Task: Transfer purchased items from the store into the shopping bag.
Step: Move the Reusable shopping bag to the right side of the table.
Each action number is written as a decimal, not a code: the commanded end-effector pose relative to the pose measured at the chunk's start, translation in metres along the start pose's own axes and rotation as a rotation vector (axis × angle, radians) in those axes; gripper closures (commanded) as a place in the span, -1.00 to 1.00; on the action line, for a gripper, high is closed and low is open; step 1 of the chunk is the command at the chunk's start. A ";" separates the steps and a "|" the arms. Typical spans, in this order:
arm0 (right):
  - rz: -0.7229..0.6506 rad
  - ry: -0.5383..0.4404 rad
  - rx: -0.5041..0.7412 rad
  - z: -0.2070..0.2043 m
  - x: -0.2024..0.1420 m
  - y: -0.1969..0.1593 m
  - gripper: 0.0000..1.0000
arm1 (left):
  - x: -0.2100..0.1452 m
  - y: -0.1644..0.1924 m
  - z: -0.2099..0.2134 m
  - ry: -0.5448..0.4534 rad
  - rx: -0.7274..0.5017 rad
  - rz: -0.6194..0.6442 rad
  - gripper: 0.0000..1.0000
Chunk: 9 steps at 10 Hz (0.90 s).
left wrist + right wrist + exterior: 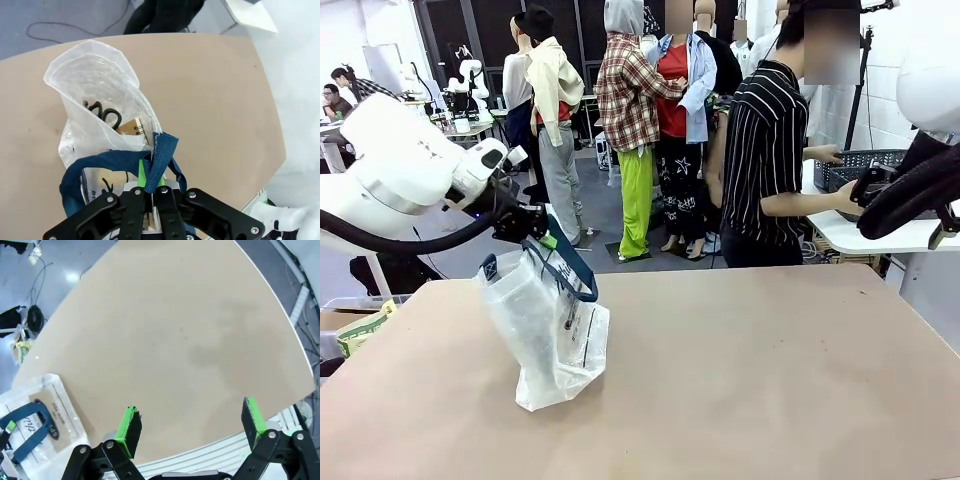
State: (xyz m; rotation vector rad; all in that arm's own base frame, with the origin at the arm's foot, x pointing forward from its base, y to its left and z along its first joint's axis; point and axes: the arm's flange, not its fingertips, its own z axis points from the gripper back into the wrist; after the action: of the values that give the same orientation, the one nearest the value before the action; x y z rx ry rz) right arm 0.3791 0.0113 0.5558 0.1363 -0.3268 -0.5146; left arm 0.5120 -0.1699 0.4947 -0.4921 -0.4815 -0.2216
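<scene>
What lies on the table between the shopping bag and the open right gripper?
Nothing: in the right wrist view, bare tan table runs from the shopping bag to the right gripper.

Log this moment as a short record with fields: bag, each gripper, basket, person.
bag: shopping bag stands on the table, mouth held up by one blue handle
left gripper: shut on the handle
right gripper: open, holding nothing, above bare table
basket: dark grey basket on a side table, off the main table
person: hand at the basket
bag contents: a spiral notebook and black print show through the plastic
</scene>
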 end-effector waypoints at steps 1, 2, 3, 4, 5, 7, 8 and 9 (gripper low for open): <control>0.011 -0.003 0.000 0.000 0.001 0.000 -1.00 | 0.002 -0.005 0.017 -0.015 0.070 0.054 1.00; 0.011 -0.003 0.000 0.000 0.001 0.000 -1.00 | 0.003 0.000 0.026 -0.031 0.084 0.084 1.00; 0.011 -0.003 0.000 0.000 0.001 0.000 -1.00 | 0.005 0.006 0.038 -0.067 0.097 0.115 1.00; 0.011 -0.003 0.000 0.000 0.001 0.000 -1.00 | 0.008 0.011 0.051 -0.100 0.109 0.149 1.00; 0.011 -0.003 0.000 0.000 0.001 0.000 -1.00 | 0.011 0.014 0.065 -0.122 0.148 0.178 1.00; 0.011 -0.003 0.000 0.000 0.001 0.000 -1.00 | 0.021 0.031 0.102 -0.171 0.192 0.265 1.00; 0.011 -0.003 0.000 0.000 0.001 0.000 -1.00 | 0.025 0.045 0.120 -0.186 0.214 0.315 1.00; 0.011 -0.003 0.000 0.000 0.001 0.000 -1.00 | 0.029 0.060 0.136 -0.182 0.249 0.372 1.00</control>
State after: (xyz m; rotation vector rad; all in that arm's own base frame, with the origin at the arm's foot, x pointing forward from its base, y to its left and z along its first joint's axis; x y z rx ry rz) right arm 0.3791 0.0109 0.5558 0.1369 -0.3267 -0.5155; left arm 0.5036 -0.0600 0.5727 -0.3747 -0.5902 0.1728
